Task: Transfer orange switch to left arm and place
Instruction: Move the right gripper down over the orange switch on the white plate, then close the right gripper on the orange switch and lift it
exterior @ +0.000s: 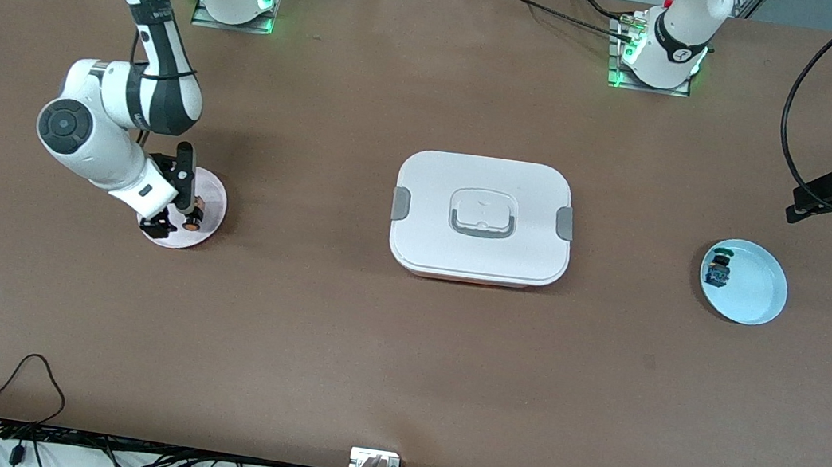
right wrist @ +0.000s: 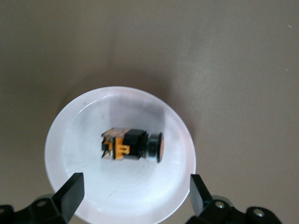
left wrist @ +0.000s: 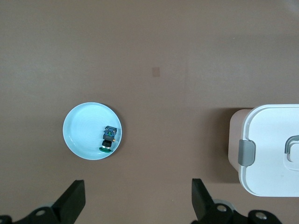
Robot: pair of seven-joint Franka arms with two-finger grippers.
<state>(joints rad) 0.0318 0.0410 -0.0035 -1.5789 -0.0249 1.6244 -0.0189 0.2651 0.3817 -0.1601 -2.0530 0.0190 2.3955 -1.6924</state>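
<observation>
The right gripper point(exterior: 179, 190), jaws wide open, hangs over the small black orange-capped switch point(right wrist: 133, 144) lying in the pale pink round plate point(right wrist: 70, 140); it should descend straight and close across the body, while the open left gripper point(exterior: 830, 200) waits.

The right tool point(exterior: 180, 194) is hovering open over the pink plate point(exterior: 215, 199) holding the orange switch point(exterior: 192, 221). The box point(exterior: 482, 218) is sitting mid-desk. The left tool point(exterior: 810, 201) is waiting above the desk point(exterior: 368, 356).
</observation>
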